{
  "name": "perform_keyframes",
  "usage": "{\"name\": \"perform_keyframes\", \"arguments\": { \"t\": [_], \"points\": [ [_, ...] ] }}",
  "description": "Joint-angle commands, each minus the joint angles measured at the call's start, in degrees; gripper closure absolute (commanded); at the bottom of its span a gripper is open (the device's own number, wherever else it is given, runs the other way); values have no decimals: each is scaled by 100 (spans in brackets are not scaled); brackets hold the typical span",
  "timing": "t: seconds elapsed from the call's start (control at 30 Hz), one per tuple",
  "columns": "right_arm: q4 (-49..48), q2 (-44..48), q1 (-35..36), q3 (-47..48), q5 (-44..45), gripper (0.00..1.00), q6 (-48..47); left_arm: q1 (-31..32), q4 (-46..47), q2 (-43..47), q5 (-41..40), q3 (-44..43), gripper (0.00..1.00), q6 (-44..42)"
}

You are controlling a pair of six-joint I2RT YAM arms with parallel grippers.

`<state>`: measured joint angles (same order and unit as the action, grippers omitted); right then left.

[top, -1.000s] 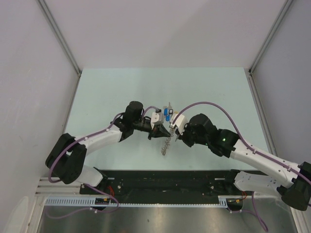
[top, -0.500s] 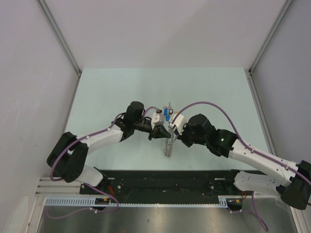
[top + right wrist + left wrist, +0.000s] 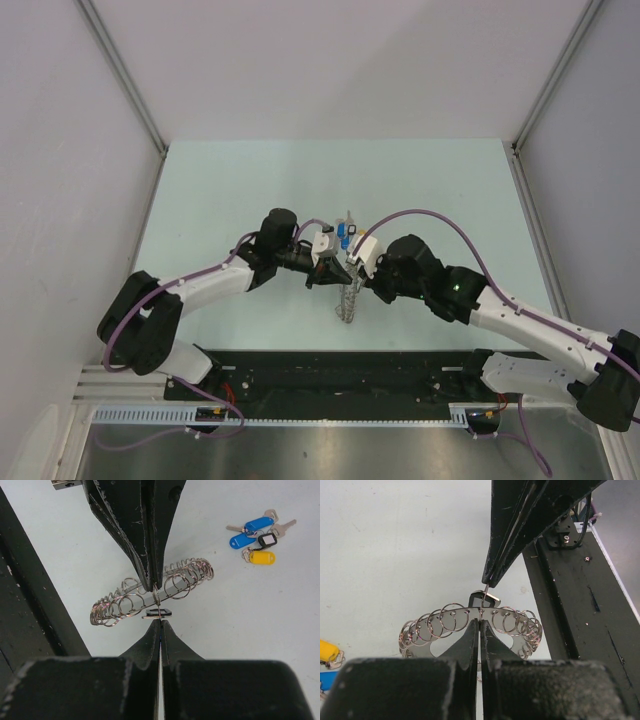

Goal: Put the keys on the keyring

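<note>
I see the left claw [image 3: 479, 624] clamped on the keyring [image 3: 125, 604] and the right claw on a black-tagged key, the other keys [image 3: 256, 534] lying apart.

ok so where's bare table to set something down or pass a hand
Free: the far table beyond the keys, plus strips left of the left arm and right of the right arm. Crowded: the centre, where the left gripper pinches the keyring and the right gripper a black-tagged key, keys behind.

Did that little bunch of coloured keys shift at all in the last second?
No. The keys lie just as far from the table's far edge as before.
</note>
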<state>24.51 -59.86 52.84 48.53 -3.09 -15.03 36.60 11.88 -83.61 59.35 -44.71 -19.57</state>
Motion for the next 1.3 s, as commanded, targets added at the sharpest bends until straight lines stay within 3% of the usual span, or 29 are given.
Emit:
{"name": "perform_keyframes", "arguments": {
  "t": [0.0, 1.27],
  "points": [
    [-192, -52, 42, -2, 37, 100, 70, 14, 51, -6, 235, -214, 100, -161],
    [-333, -79, 33, -2, -33, 100, 88, 93, 34, 21, 314, -240, 100, -170]
  ]
}}
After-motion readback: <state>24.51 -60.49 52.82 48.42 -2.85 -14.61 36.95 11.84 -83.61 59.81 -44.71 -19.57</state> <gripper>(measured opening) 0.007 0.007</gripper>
